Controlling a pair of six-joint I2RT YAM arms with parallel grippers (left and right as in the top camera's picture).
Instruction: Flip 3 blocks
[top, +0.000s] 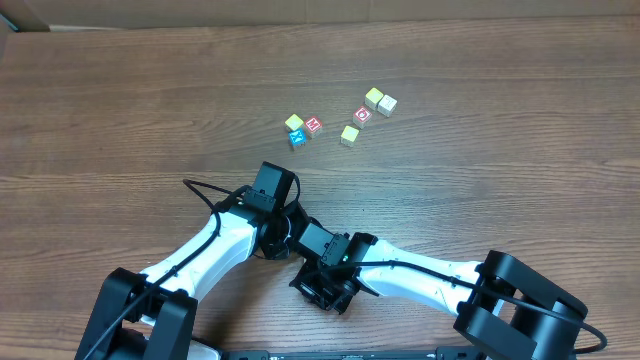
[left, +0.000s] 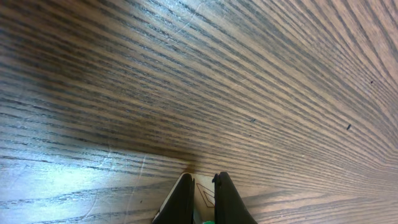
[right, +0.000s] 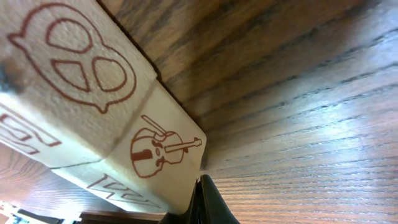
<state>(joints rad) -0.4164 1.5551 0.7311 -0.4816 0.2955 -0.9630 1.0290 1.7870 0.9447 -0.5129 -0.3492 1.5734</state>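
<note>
The violin block (right: 163, 152), touching the pretzel block (right: 74, 81), sits just beside the clenched right tool (right: 204, 190); the left tool (left: 203, 182) is clenched too. A nudge may slide both along the surface (right: 298, 93) instead of tipping one.

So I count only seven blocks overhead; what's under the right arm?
The right arm hides it overhead. Its wrist view shows a pretzel block and a violin block touching, beside the right gripper.
</note>
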